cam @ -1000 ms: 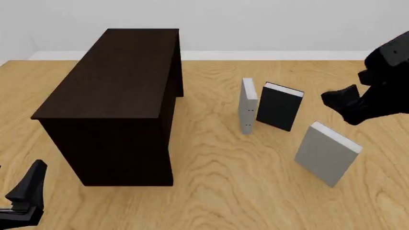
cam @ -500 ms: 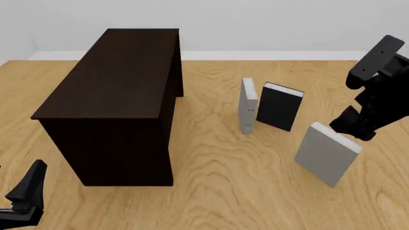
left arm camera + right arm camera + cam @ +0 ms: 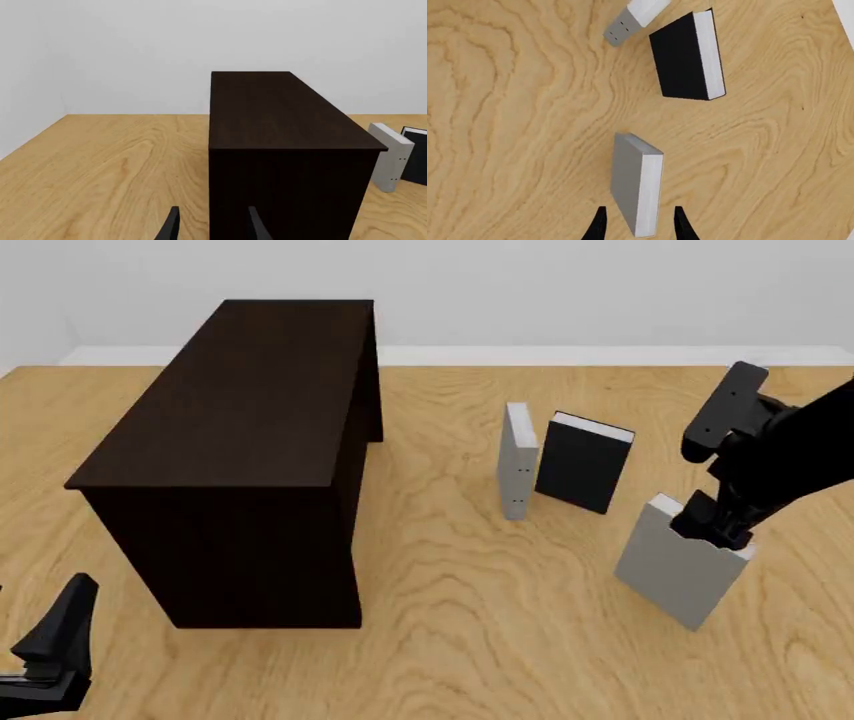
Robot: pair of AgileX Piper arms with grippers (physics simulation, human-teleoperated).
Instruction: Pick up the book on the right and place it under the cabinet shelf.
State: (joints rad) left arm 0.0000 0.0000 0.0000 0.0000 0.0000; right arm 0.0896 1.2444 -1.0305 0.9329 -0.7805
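Observation:
The book (image 3: 678, 568), light grey with white page edges, stands tilted on the table at the right. My right gripper (image 3: 713, 521) hangs just above its upper edge. In the right wrist view its fingers (image 3: 598, 226) are open on either side of the book (image 3: 636, 184), with a gap on each side. The cabinet shelf (image 3: 240, 430), a big dark brown box, stands at the left and shows in the left wrist view (image 3: 287, 150). My left gripper (image 3: 70, 612) rests open and empty near the table's front left corner, in front of the cabinet.
A black book (image 3: 582, 462) and a narrow grey book (image 3: 517, 462) stand upright between the cabinet and the book; both also show in the right wrist view, black book (image 3: 686, 56) and grey book (image 3: 630, 19). Bare wood lies in front of the cabinet's right side.
My right arm has swung down and to the left, from beside the black book to just over the grey book's top edge. The left arm and all books are unmoved.

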